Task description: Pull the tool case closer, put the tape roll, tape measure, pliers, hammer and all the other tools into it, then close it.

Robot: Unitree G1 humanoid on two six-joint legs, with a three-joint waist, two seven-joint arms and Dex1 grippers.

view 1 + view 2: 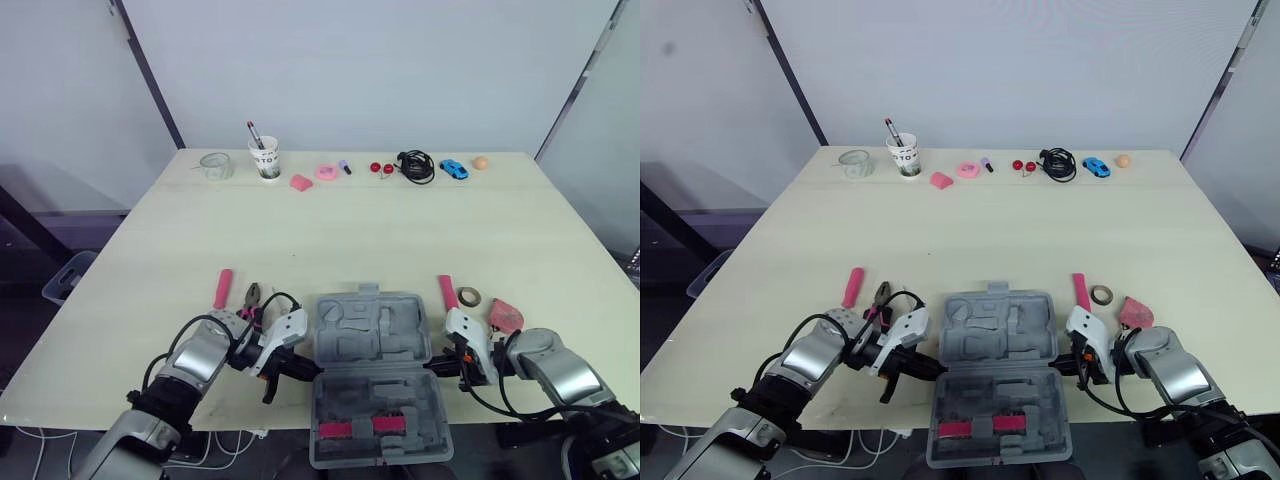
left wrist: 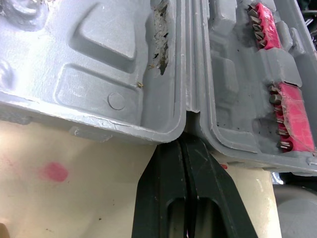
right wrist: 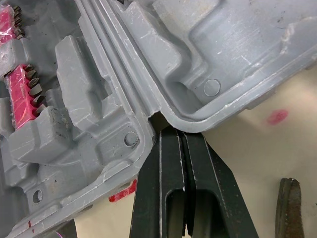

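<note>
The open grey tool case (image 1: 372, 372) lies at the lower centre of the frame, on the near edge of the pale worktop (image 1: 350, 240), its two moulded halves flat. Red bit holders (image 1: 357, 429) sit in the near half.

I see the left gripper (image 2: 184, 141) with its fingers pressed together, the tips touching the case at the hinge notch on the left of the frame. The right gripper (image 3: 173, 131) is also closed, its tips meeting the hinge notch on the opposite side.

To the left of the case lie a pink-handled tool (image 1: 222, 288) and the pliers (image 1: 252, 298), partly covered by the left arm's cabling. To the right lie a second pink handle (image 1: 447, 291), the tape roll (image 1: 468, 296) and the red tape measure (image 1: 505, 316), close to the right arm.

Along the far edge, in the upper centre of the frame, stand a clear glass (image 1: 215, 165), a paper cup (image 1: 265, 158) holding a pen, a pink tape ring (image 1: 326, 171), a coiled black cable (image 1: 416, 165), a blue toy car (image 1: 453, 169) and an orange ball (image 1: 481, 162). I cannot read the printing on the cup.
</note>
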